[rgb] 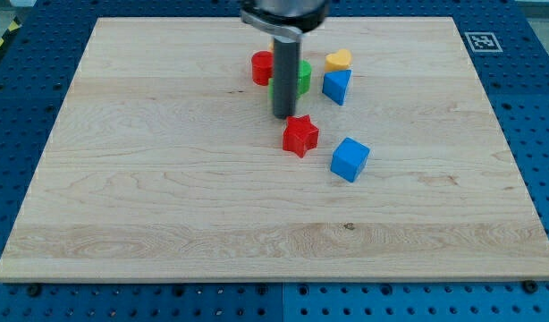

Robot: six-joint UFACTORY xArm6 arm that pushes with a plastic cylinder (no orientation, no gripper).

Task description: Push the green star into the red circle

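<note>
**Green block pressed up by the red circle, rod standing over it**

The green star sits in the upper middle of the frame, mostly hidden behind the dark rod, so only its left and right edges show and its star shape cannot be confirmed. The red circle lies just to its left, apparently touching it or nearly so; the rod covers the seam. My tip ends just below the green block, immediately above and left of the red star. The arm carries no claw, only this straight rod, so there is nothing to spread or pinch.

Right of the green block lie a yellow heart and, beneath it, a blue triangle. A blue cube rests lower right of the red star. All stand on the wooden board.
</note>
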